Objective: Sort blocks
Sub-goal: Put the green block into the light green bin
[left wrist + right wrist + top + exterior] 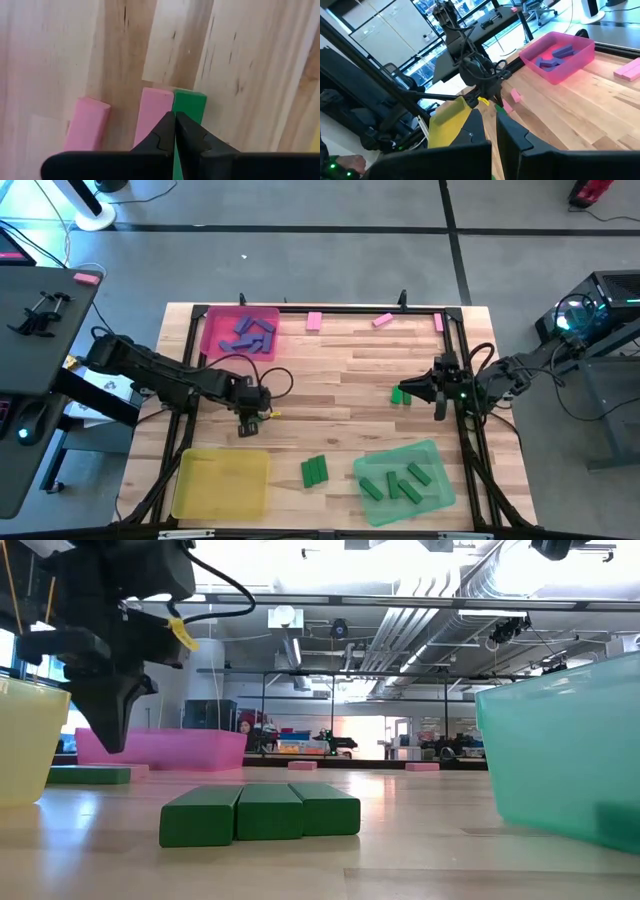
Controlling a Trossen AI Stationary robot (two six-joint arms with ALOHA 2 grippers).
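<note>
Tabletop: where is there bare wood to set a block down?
The widest bare patch lies mid-table, between the pink tray, the left gripper and the right gripper. It is crowded in front, around the yellow tray, green blocks and green tray.

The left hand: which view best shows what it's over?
The left wrist view: the shut left hand sits over two pink blocks and a green block. The high view shows the hand but hides those blocks. The low view shows it from the side; the right wrist view shows it far off.
</note>
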